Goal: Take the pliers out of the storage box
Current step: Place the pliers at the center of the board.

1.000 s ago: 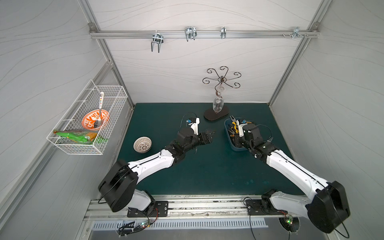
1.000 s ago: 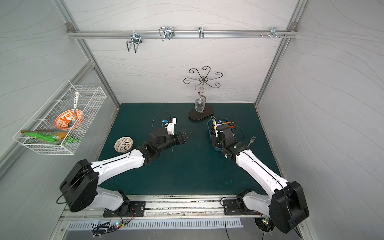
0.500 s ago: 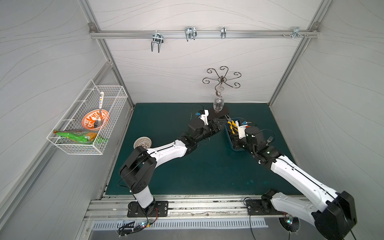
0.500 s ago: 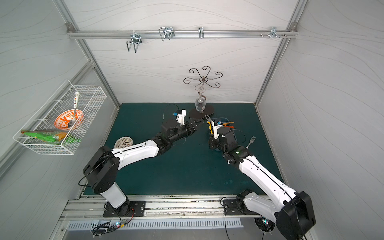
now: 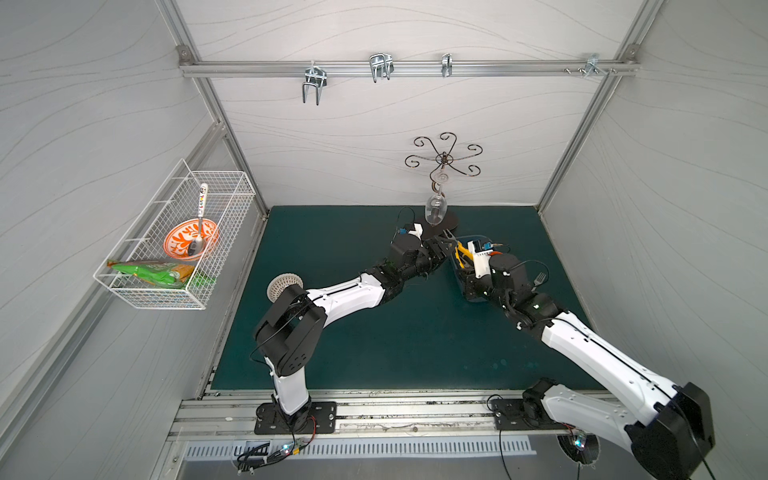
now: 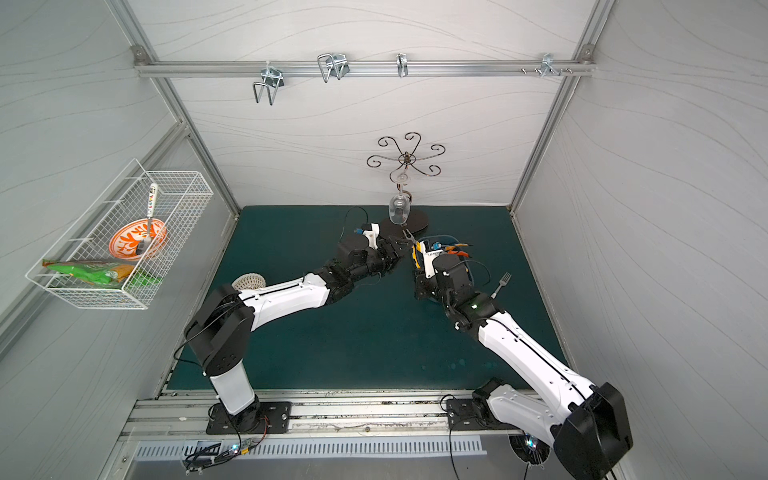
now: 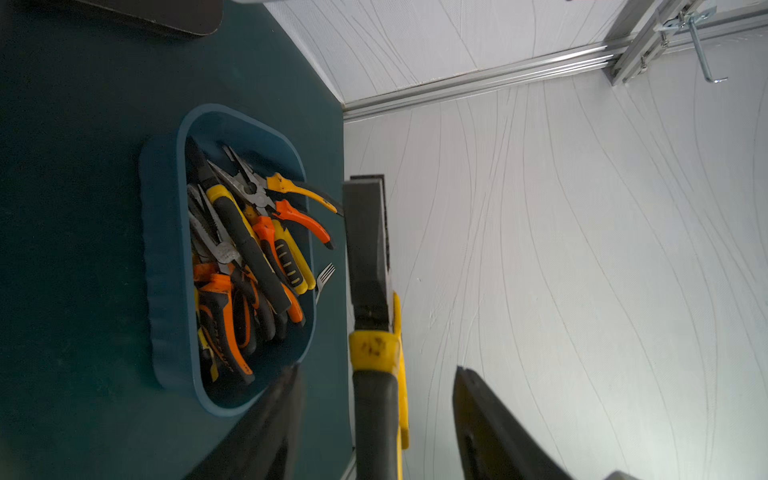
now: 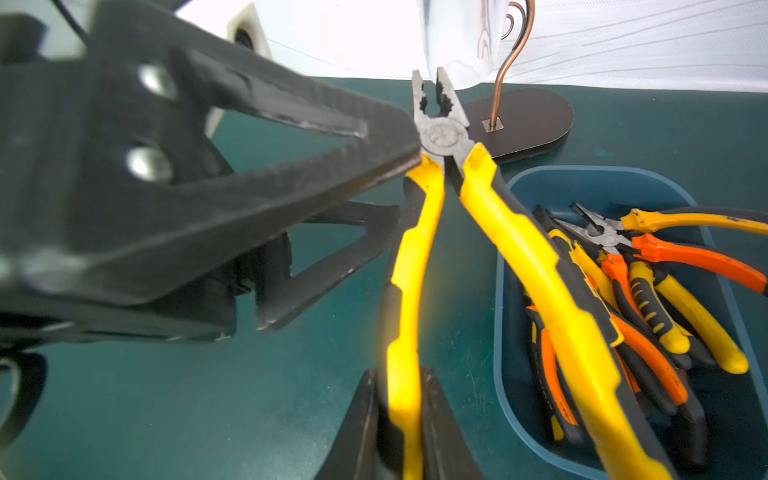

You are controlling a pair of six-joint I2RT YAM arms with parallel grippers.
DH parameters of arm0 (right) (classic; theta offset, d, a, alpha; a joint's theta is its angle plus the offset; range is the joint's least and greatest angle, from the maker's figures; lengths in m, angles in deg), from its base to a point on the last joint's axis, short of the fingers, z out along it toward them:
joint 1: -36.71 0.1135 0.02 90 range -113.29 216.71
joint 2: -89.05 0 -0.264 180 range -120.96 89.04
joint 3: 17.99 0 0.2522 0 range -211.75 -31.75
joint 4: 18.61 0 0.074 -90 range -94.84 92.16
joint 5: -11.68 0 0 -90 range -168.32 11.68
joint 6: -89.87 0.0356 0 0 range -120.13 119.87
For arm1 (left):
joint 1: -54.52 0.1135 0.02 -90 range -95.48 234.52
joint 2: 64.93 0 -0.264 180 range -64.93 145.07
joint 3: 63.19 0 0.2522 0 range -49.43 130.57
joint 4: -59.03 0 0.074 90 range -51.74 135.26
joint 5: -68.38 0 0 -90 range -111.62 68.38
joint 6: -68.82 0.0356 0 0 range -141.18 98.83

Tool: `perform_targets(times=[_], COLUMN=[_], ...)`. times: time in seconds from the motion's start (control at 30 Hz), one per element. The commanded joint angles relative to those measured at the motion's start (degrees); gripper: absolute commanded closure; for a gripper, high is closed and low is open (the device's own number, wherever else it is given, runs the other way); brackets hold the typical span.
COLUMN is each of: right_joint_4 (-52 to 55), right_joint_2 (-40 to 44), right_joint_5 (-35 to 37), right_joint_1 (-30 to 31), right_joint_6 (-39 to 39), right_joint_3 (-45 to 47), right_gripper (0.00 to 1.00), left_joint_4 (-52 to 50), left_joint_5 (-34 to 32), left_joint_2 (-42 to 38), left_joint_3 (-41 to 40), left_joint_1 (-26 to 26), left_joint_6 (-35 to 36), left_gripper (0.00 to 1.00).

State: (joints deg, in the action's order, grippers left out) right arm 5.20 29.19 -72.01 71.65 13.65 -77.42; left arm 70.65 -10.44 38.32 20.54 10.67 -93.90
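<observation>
The blue storage box (image 7: 166, 249) (image 8: 500, 353) stands at the back right of the green mat and holds several pliers (image 7: 249, 257) (image 8: 648, 299) with yellow-black and orange-black handles. One yellow-black pair of pliers (image 8: 415, 266) (image 5: 462, 249) (image 6: 414, 254) is up in the air beside the box, its handles spread and its head pointing up. My right gripper (image 8: 401, 374) (image 5: 468, 268) is shut on one of its handles. My left gripper (image 7: 376, 372) (image 8: 405, 187) (image 6: 405, 245) reaches in from the left, and its jaws straddle the handle near the head with a gap on each side.
A wine glass (image 5: 435, 208) hangs on a curly wire stand whose dark base (image 5: 451, 222) lies just behind both grippers. A silver fork (image 5: 539, 279) lies right of the box. A small woven bowl (image 5: 284, 286) sits at mid-left. A white wire basket (image 5: 174, 249) hangs on the left wall.
The right gripper has lifted the yellow-black pliers up out of the box. The left arm has swung right from mid-mat to them, and its jaws have narrowed around the handle.
</observation>
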Motion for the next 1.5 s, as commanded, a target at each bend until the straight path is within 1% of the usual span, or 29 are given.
perform_targets(times=[0.0, 0.1, 0.23, 0.4, 0.5, 0.53, 0.67, 0.7, 0.77, 0.8, 0.83, 0.9, 0.97, 1.0, 1.07, 1.17, 1.23, 1.3, 1.4, 1.47], right_joint_4=[-5.9, -6.2, -6.1, -6.0, -6.0, -5.8, -5.1, -4.8, -4.3, -4.0, -3.5, -1.9, -0.4, 0.7, 2.4, 4.2, 4.9, 5.4, 5.2, 4.4], right_joint_2=[2.0, 1.8, 1.5, 1.9, 2.1, 2.1, 2.1, 2.2, 2.5, 2.9, 3.2, 4.1, 5.3, 5.9, 7.2, 9.4, 10.1, 10.0, 9.1, 8.1], right_joint_5=[-1.2, -2.3, -2.7, -3.7, -3.9, -4.0, -4.0, -3.9, -3.9, -4.0, -4.3, -5.2, -6.3, -7.1, -8.4, -9.6, -8.9, -7.8, -6.6, -6.6], right_joint_1=[0.5, 0.6, 0.5, 0.5, 0.5, 0.6, 0.5, 0.5, 0.5, 0.5, 0.5, 0.5, 0.6, 0.5, 0.5, 0.5, 0.5, 0.5, 0.6, 0.5], right_joint_6=[1.1, 1.2, 1.2, 1.0, 1.0, 0.9, 0.5, 0.4, 0.2, 0.0, -0.3, -1.1, -1.7, -2.0, -2.4, -3.2, -3.7, -4.1, -4.1, -4.0], right_joint_3=[-1.6, -1.6, -1.7, -1.5, -1.4, -1.4, -1.5, -1.5, -1.6, -1.5, -1.5, -1.5, -1.1, -1.0, -0.4, 0.9, 2.0, 2.6, 2.8, 2.9], right_gripper=[1.00, 1.00, 1.00, 1.00, 1.00, 1.00, 1.00, 0.98, 0.95, 0.90, 0.82, 0.59, 0.41, 0.34, 0.25, 0.16, 0.10, 0.05, 0.03, 0.03], left_joint_4=[3.0, 2.6, 3.0, 4.3, 5.6, 5.7, 6.1, 6.0, 6.1, 6.3, 6.4, 7.0, 6.8, 6.3, 5.5, 2.4, -1.7, -8.5, -18.3, -22.9], left_joint_5=[1.7, 2.3, 3.2, 4.4, 5.2, 5.3, 5.7, 5.7, 5.9, 6.2, 6.5, 8.0, 9.5, 10.3, 12.2, 15.7, 18.2, 19.2, 20.1, 20.4], left_joint_2=[1.8, 2.6, 3.5, 4.5, 4.9, 4.9, 4.5, 4.2, 3.7, 3.3, 3.1, 2.4, 1.4, 0.7, -0.6, -2.2, -2.3, -1.7, 0.8, 3.4], left_joint_3=[3.6, 4.6, 5.2, 5.8, 5.8, 5.8, 5.5, 5.3, 4.9, 4.6, 4.4, 3.7, 2.7, 2.0, 0.3, -2.2, -2.9, -2.7, 0.7, 3.8], left_joint_1=[-0.4, -0.6, -0.7, -0.8, -0.8, -0.8, -0.8, -0.8, -0.7, -0.6, -0.5, 0.3, 1.5, 2.4, 4.2, 7.3, 9.5, 11.3, 12.5, 12.8], left_joint_6=[-2.1, -2.7, -3.6, -4.5, -5.1, -5.2, -4.6, -4.1, -2.8, -1.9, -1.2, 0.6, 1.9, 2.9, 5.9, 14.3, 19.0, 23.9, 29.7, 31.1], left_gripper=[0.50, 0.51, 0.60, 0.64, 0.75, 0.77, 0.96, 1.00, 1.00, 1.00, 1.00, 1.00, 1.00, 1.00, 1.00, 1.00, 1.00, 1.00, 1.00, 1.00])
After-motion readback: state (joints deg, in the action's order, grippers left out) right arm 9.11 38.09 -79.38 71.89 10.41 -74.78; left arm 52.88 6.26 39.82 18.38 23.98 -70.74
